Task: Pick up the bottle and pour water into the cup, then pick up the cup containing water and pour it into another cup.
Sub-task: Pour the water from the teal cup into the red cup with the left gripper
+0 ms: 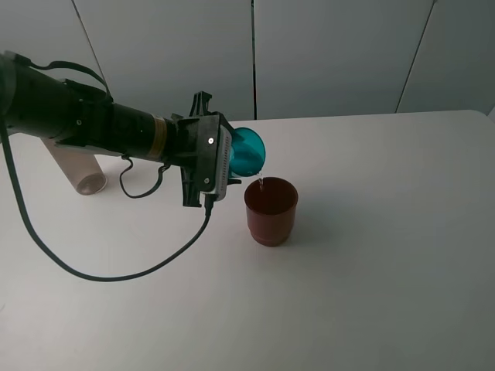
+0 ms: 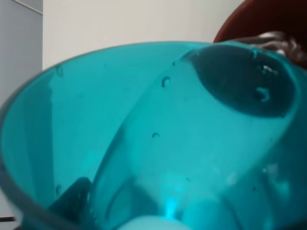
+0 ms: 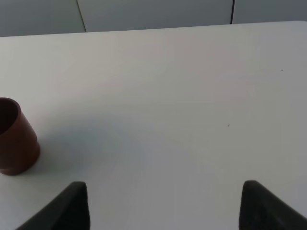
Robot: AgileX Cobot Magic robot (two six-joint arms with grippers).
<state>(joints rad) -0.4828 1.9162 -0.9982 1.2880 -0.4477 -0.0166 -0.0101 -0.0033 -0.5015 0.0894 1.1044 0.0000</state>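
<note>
My left gripper [image 1: 229, 157] is shut on the teal cup [image 1: 249, 151] and holds it tipped on its side, mouth down over the dark red cup [image 1: 271, 210]. A thin trickle of water falls from its rim into the red cup. In the left wrist view the teal cup [image 2: 153, 139] fills the frame, with water at its lip and the red cup's rim [image 2: 249, 19] beyond it. The red cup [image 3: 14, 139] stands upright on the table. A pale clear cylinder, apparently the bottle [image 1: 77, 168], leans behind the left arm, partly hidden. My right gripper [image 3: 163, 211] is open and empty.
The white table [image 1: 387, 255] spreads to the right and front of the red cup. The left arm's black cable [image 1: 116, 274] loops over the table at front left. Grey wall panels stand behind the table's far edge.
</note>
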